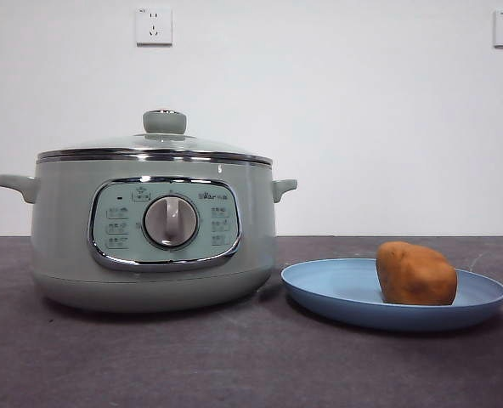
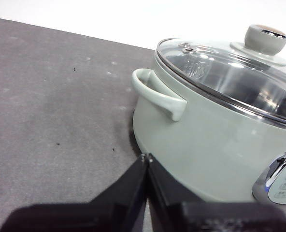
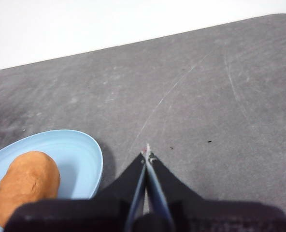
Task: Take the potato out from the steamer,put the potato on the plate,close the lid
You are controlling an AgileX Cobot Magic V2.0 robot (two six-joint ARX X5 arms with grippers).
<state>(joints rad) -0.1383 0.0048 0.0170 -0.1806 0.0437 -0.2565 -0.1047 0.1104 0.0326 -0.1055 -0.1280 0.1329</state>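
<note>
Glass lid (image 1: pixel 154 143): fragile, slick; seated on steamer (image 1: pixel 154 229), frame left; grip knob.
Potato (image 1: pixel 415 274): firm, matte; on plate (image 1: pixel 319 285), lower right.
Left gripper (image 2: pixel 147 158): jaws closed, empty.
Right gripper (image 3: pixel 147 153): jaws closed, empty.

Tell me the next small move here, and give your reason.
Probably none beyond keeping both arms parked. The orange-brown lumpy potato lies on the shallow light-blue plate, and the domed clear-glass lid sits on the pale-green round steamer. The left gripper and right gripper are shut, holding nothing.
</note>
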